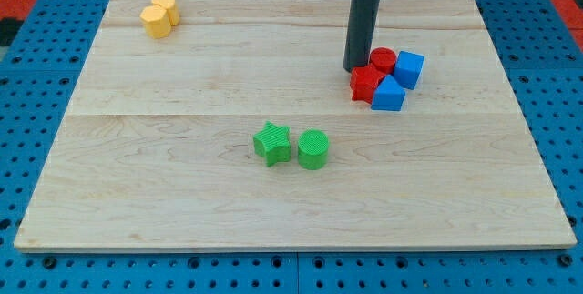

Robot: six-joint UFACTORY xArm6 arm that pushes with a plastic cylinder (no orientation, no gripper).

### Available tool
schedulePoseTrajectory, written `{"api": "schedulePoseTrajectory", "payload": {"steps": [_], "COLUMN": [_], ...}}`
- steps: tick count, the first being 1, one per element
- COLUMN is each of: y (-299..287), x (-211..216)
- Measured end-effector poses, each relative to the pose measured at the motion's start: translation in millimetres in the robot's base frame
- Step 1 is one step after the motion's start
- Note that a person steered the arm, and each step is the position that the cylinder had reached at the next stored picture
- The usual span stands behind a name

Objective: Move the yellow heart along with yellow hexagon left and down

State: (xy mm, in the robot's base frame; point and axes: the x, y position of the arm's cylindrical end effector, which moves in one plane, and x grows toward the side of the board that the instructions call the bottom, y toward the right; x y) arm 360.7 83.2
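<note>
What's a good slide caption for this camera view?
My tip rests beside the red and blue blocks, far from the yellow heart and yellow hexagon touching at the board's top left.

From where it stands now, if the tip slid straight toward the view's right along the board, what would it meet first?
My tip stands just left of the red and blue cluster. Sliding right, it would most likely meet the red star first, or the red cylinder behind it; depth is hard to judge. The blue blocks lie farther right.
</note>
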Motion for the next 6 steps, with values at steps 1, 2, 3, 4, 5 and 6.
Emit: {"api": "schedulePoseTrajectory", "payload": {"steps": [1, 2, 3, 4, 5, 6], "y": [-6.1, -12.3, -22.0, -25.2, -27.8, -39.9], "x": [6.3, 21.5, 25.6, 21.7, -17.5, -78.9]}}
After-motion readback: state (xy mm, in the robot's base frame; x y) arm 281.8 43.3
